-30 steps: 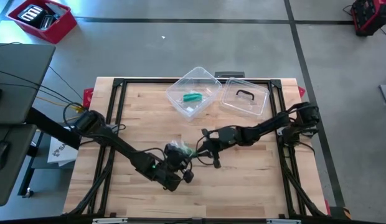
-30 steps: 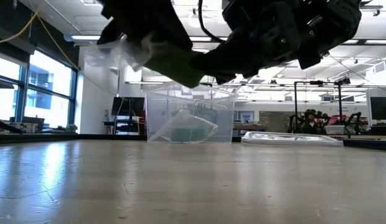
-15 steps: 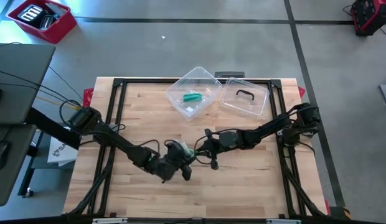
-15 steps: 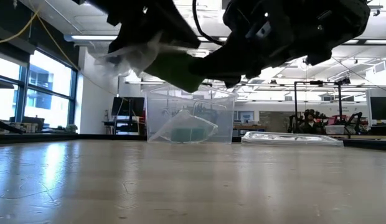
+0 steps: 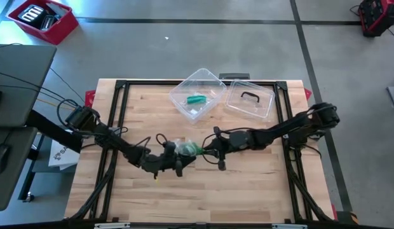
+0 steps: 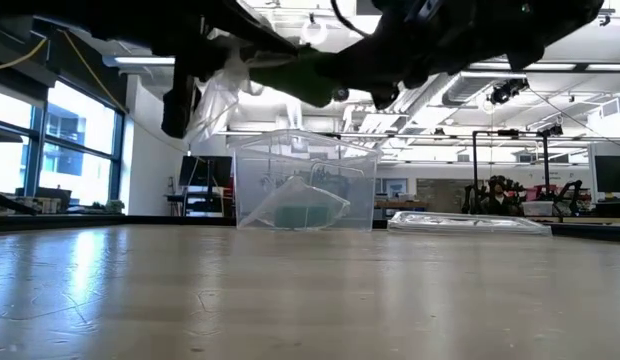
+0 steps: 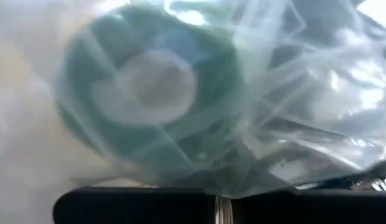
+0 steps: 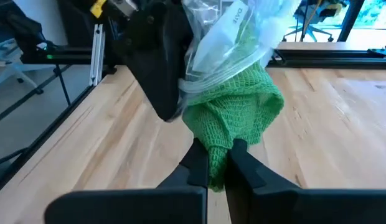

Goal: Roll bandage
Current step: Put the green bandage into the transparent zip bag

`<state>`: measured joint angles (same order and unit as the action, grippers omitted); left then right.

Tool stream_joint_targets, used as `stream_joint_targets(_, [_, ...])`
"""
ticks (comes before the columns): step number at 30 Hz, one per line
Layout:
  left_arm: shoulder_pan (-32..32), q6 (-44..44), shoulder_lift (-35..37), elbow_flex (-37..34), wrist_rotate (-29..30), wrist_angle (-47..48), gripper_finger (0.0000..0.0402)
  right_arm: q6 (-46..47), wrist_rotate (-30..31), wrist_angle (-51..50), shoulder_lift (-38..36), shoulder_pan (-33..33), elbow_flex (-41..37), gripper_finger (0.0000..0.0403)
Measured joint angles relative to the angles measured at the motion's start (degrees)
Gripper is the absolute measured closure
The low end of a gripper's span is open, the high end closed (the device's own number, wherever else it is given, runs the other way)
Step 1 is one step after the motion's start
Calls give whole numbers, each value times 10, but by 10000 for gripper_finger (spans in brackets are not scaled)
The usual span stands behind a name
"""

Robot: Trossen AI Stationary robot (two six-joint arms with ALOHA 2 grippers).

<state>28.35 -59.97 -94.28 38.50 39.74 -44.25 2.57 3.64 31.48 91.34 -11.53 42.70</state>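
While both arms meet above the middle of the tabletop (image 5: 248, 184), we see the green bandage (image 8: 233, 121) hanging in the air between them, half out of a clear plastic bag (image 8: 233, 40). Our right tool (image 8: 216, 163) is clenched on the loose lower fold of the bandage, its two dark fingers (image 8: 196, 163) pressed against the cloth from either side. Our left tool (image 5: 173, 159) is clenched on the bag; in the left wrist view the roll shows as a green ring with a pale core (image 7: 157, 84) behind crinkled film, just beyond the closed fingers. From above, the bandage (image 5: 189, 149) sits between the two tools, closer to the near half of the tabletop than to the far edge. From table height, bag and bandage (image 6: 300, 75) hang well clear of the wood.

At the far side of the tabletop stands a clear plastic container (image 5: 198, 94), tilted, with a second green item (image 5: 196, 99) inside. Just beside it lies a flat clear lid (image 5: 250, 100) with a dark handle. On the floor beyond the tabletop we see a red bin (image 5: 42, 19) holding dark objects.
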Motion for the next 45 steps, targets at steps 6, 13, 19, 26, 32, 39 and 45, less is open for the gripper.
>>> stream_joint_targets(6, [-16, 0, 4, -1, -24, 0, 401, 0, 0, -51, -25, 0, 1, 394])
stream_joint_targets(13, [-35, 11, 21, -1, -18, 1, 401, 15, -10, -60, -2, 1, 1, 394])
stream_joint_targets(19, [-50, -20, 21, -1, -21, 31, 401, 32, -32, 5, 37, 3, -1, 394])
stream_joint_targets(26, [-50, -40, 22, -1, -15, 40, 401, 87, -45, 25, 37, 22, -1, 393])
stream_joint_targets(32, [-51, -38, 23, -2, -8, 39, 402, 95, -25, 16, 54, 27, 19, 393])
stream_joint_targets(39, [-52, -24, 21, -2, -31, 18, 401, 105, 65, 23, 68, 31, 51, 378])
stream_joint_targets(45, [-52, -26, 21, -2, -33, 23, 401, 91, 65, 29, 66, 43, 52, 352])
